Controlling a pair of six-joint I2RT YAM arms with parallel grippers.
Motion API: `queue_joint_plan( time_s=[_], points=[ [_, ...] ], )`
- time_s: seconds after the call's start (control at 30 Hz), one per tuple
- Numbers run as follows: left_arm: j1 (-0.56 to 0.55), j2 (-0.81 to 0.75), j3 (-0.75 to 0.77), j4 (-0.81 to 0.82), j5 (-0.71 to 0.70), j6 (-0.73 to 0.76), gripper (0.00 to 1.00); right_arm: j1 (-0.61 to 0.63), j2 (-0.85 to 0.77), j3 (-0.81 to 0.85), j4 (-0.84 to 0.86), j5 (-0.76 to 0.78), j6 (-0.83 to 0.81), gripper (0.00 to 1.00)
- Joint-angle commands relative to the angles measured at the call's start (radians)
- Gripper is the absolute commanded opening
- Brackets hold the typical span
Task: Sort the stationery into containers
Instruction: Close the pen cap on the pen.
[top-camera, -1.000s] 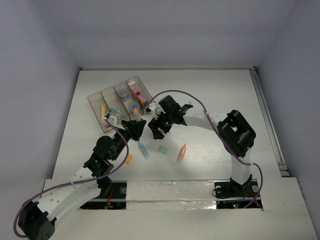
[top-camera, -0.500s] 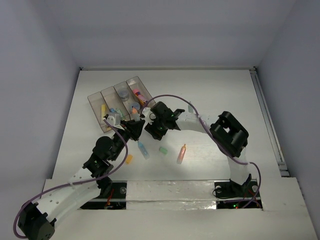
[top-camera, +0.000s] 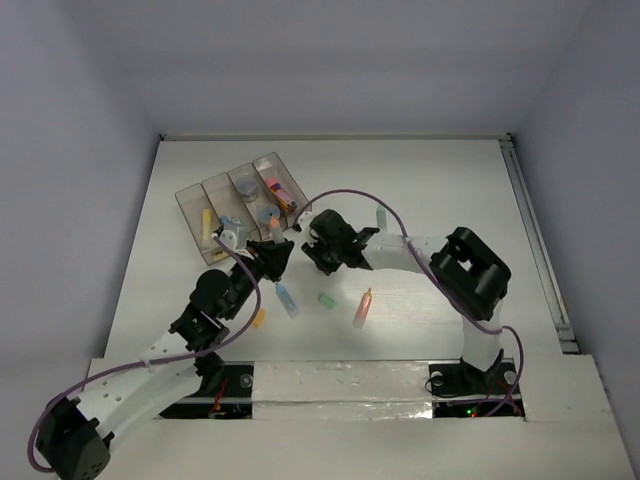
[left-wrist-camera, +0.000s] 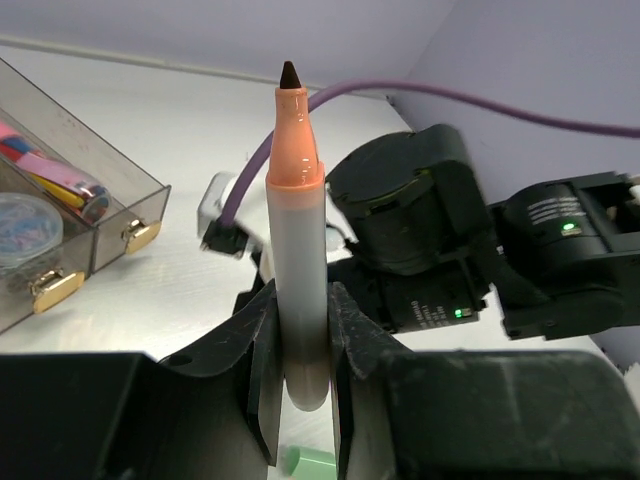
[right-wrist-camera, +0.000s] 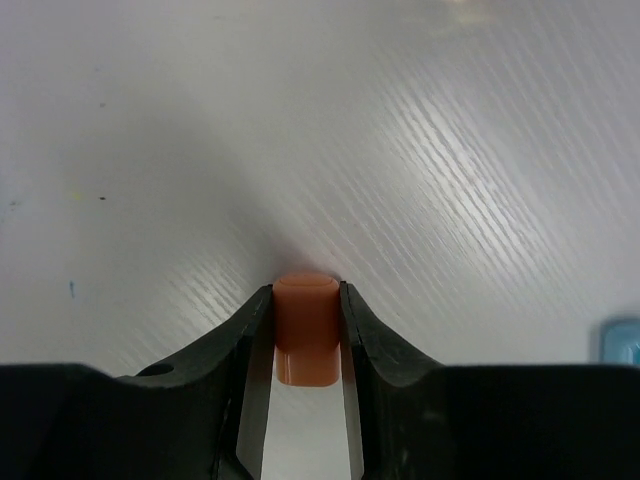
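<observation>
Right wrist view: a blue thing (right-wrist-camera: 621, 342) is cut off at the right edge, type unclear; the bottom of the frame is black finger housing; left wrist view: only a sliver of a green block (left-wrist-camera: 306, 462) shows at the bottom edge below the fingers; the right arm's black wrist and a purple cable (left-wrist-camera: 420, 92) block the table (left-wrist-camera: 180, 110) behind; the tray (left-wrist-camera: 120, 190) is cut off at the left, with only a pink pen (left-wrist-camera: 55, 172) and part of a round grey pot (left-wrist-camera: 20, 220) readable in it; top view: both gripper heads crowd together just off the tray's near end and their loads are too small to read there; a small orange-yellow piece (top-camera: 259, 319) lies partly under the left arm; loose on the table are a blue pen (top-camera: 287, 299) and an orange-pink marker (top-camera: 362, 308), with the green block between them; left gripper (left-wrist-camera: 300, 300): jaws clamped tight on an uncapped marker (left-wrist-camera: 297, 200), grey barrel upright between the fingers, orange neck and dark nib pointing up and away, held off the table near the tray; right gripper (right-wrist-camera: 305, 295): jaws narrowed onto an orange cap (right-wrist-camera: 305, 335), both fingers touching its sides, cap down at the white table surface; whether it is lifted I cannot tell.
</observation>
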Motion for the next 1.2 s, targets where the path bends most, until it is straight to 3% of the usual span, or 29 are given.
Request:
queue_joint_plan(
  time_s=[0.0, 0.3, 0.53, 0.87, 1.17],
  points=[
    [0.005, 0.037, -0.004, 0.091, 0.063, 0.004, 0.0, -0.007, -0.11, -0.047, 0.113, 0.146, 0.109, 0.1],
    [0.005, 0.234, 0.004, 0.219, 0.239, -0.032, 0.0, -0.044, -0.387, -0.13, 0.257, 0.338, 0.455, 0.02],
    [0.005, 0.35, 0.022, 0.265, 0.302, -0.018, 0.0, -0.044, -0.429, -0.118, 0.406, 0.352, 0.65, 0.0],
    [0.005, 0.424, 0.051, 0.243, 0.295, -0.003, 0.0, -0.01, -0.412, -0.13, 0.534, 0.24, 0.745, 0.0],
    [0.005, 0.409, 0.057, 0.211, 0.259, 0.017, 0.0, 0.019, -0.392, -0.139, 0.519, 0.231, 0.748, 0.0]
  ],
)
